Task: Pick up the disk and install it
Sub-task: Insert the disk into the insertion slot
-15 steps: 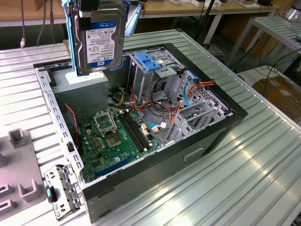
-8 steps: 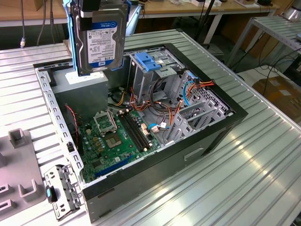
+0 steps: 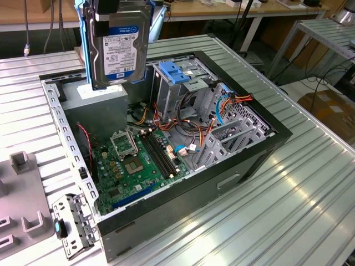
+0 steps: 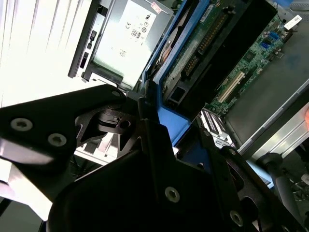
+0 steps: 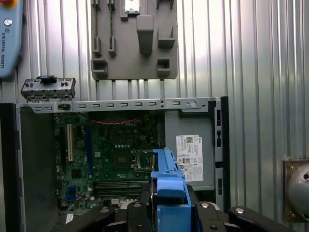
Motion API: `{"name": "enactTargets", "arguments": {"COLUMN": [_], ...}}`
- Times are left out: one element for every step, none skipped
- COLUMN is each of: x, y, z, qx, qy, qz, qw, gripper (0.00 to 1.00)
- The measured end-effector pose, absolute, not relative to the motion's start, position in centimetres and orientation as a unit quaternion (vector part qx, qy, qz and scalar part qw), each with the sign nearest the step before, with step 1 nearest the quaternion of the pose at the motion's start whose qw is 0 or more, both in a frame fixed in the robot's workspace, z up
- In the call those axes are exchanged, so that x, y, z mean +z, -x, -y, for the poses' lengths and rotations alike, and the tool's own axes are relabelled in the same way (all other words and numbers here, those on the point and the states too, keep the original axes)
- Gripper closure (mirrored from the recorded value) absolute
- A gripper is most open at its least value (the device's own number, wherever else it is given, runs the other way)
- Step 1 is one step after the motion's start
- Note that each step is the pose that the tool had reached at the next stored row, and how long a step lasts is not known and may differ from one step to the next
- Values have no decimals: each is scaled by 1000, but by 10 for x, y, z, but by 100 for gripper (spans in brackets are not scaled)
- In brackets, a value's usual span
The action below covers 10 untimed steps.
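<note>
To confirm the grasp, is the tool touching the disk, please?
Touching: the second wrist view shows the tool clamped on the disk at its blue rail.

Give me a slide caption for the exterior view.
The gripper holds the disk above the open computer case, over its grey metal box.

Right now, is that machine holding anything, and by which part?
Yes. The tool holds the disk by its upper end. The disk hangs upright, label showing, above the open computer case.
</note>
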State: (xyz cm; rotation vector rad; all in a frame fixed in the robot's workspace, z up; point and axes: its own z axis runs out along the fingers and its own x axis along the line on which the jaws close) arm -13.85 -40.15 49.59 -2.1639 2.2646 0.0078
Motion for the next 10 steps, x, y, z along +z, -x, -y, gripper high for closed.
{"name": "enactTargets", "arguments": {"x": [496,496,496,496,496,496,496,496,496,496], "y": [138,138,138,138,138,138,138,138,138,138], "z": [402,402,402,403,404,404,404,405,405,406], "qx": [2,3,3,3,3,3,2,2,3,3], "qy": [691,691,691,691,691,691,691,691,691,691], "qz": [-723,-723,-723,-723,-723,-723,-723,-723,-723,-723], "qw": [5,5,5,5,5,5,5,5,5,5], "gripper": [63,63,63,63,63,63,63,63,63,63]}}
